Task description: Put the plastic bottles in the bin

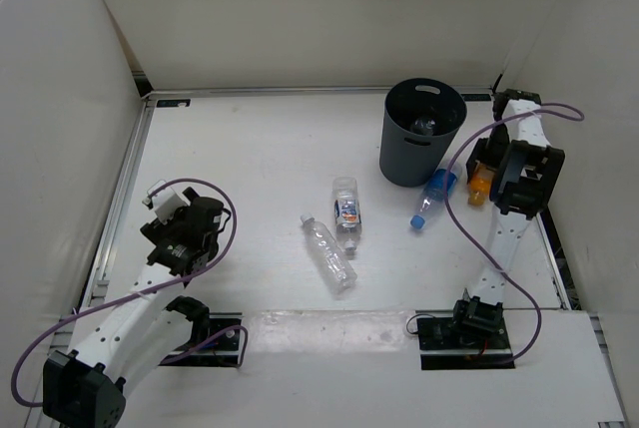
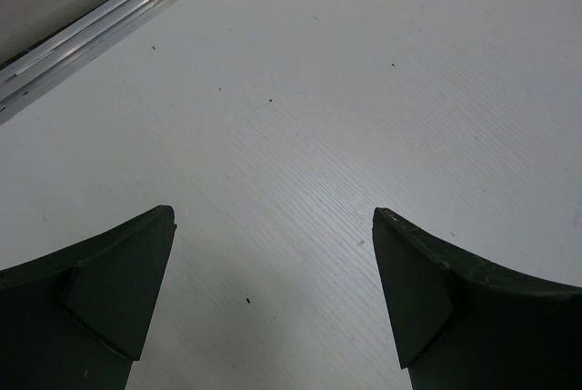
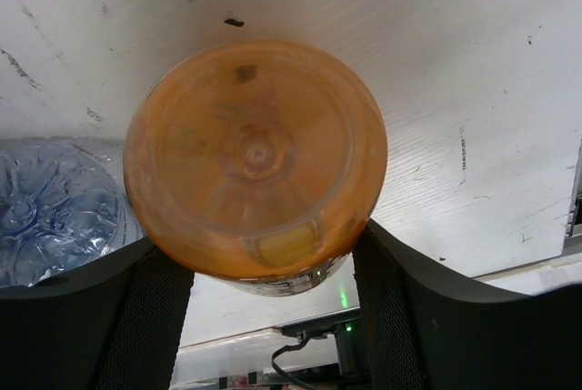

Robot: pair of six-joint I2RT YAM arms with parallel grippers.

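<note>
The dark grey bin (image 1: 421, 139) stands at the back right, with one clear bottle (image 1: 423, 126) lying inside. My right gripper (image 1: 491, 175) is to the right of the bin, and in the right wrist view it (image 3: 273, 258) is shut on an orange bottle (image 3: 255, 158), also seen from above (image 1: 481, 186). The blue-tinted bottle (image 1: 433, 195) lies just left of it, at the bin's foot, and shows in the right wrist view (image 3: 50, 213). The labelled bottle (image 1: 346, 213) and the plain bottle (image 1: 328, 252) lie mid-table. My left gripper (image 1: 165, 211) is open and empty over bare table (image 2: 273, 217).
White walls enclose the table on the left, back and right. An aluminium rail (image 2: 100, 22) runs along the left edge near my left gripper. The right arm's purple cable (image 1: 469, 149) loops beside the bin.
</note>
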